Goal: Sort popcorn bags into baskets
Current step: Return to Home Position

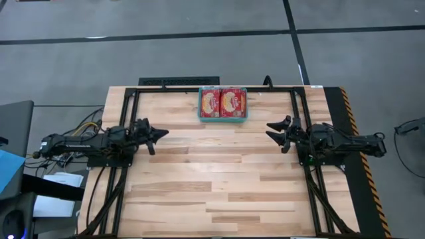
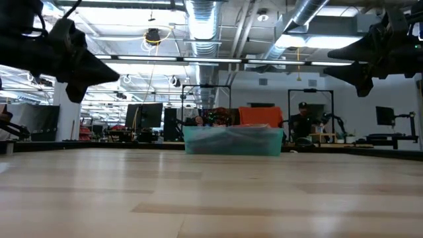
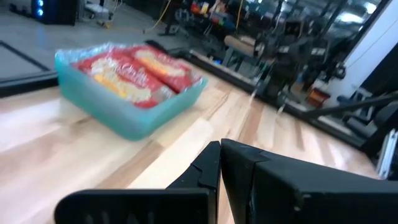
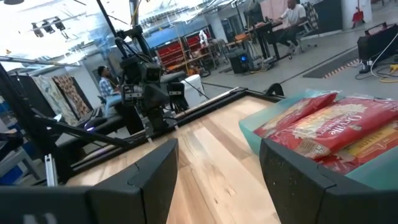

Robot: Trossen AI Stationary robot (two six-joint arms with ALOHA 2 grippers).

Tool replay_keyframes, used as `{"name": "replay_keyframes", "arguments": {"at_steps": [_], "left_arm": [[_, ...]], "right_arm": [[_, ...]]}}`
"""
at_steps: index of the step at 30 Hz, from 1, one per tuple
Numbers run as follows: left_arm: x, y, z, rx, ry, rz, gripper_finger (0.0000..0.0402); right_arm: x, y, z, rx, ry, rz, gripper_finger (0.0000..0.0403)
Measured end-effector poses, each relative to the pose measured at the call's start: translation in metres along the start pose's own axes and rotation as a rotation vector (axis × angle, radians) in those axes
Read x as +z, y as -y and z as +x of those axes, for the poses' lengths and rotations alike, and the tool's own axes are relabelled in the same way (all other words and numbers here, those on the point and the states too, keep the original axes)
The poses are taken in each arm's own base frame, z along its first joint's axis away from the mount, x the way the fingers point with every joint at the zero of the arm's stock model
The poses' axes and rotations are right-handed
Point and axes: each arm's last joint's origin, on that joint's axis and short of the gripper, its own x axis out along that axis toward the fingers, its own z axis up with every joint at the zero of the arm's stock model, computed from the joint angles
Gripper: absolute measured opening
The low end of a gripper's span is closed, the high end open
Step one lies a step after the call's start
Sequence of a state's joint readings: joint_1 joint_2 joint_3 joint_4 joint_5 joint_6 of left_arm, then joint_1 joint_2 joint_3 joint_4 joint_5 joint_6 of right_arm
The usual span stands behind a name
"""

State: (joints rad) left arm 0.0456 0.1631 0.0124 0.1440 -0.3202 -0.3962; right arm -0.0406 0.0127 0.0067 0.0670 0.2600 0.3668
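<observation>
Wood-plank table [image 1: 219, 179], black metal frame [image 1: 126, 106] round its edges. L arm [image 1: 86, 143] lies low along the table's L side, R arm [image 1: 339, 143] along the R side, both pointing inward toward ea. other across bare boards. Teal basket [image 1: 223, 121] sits at the far edge, approx centre, between the two arms but further back than either. Popcorn bags [image 1: 233, 103] are inside it: two red squarish packets show side by side on top, filling the width, labels up. Wrist views show the pile heaped above the rim [image 3: 130, 124]; no. of bags underneath can't be told. No bag seen on the boards outside the basket. Left gripper [image 1: 163, 133] hangs above the table, L of the basket and nearer the front, well apart from it; fingers pressed together w/ only a hairline between them [image 3: 205, 171], nothing held. Right gripper [image 1: 273, 131] mirrors it on the R side, likewise well apart from the basket; fingers [image 4: 155, 168] spread wide, nothing between them, basket wall [image 4: 249, 134] and bags seen past one finger. Low view: both grippers ride high over the surface, basket [image 2: 231, 144] on the boards far beyond, centred between them. A person [image 2: 301, 122] sits at a desk in the room behind.
</observation>
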Motion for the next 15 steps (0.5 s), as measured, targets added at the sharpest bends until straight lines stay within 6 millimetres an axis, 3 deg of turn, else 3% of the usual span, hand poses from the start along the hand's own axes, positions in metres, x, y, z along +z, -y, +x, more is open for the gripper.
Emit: {"name": "replay_keyframes", "arguments": {"at_steps": [15], "left_arm": [[-0.0077,-0.0032,-0.0001,0.032,-0.078,0.028,0.0]], "right_arm": [[-0.0006,0.0002,0.0,-0.002,-0.006,-0.002,0.0249]]}}
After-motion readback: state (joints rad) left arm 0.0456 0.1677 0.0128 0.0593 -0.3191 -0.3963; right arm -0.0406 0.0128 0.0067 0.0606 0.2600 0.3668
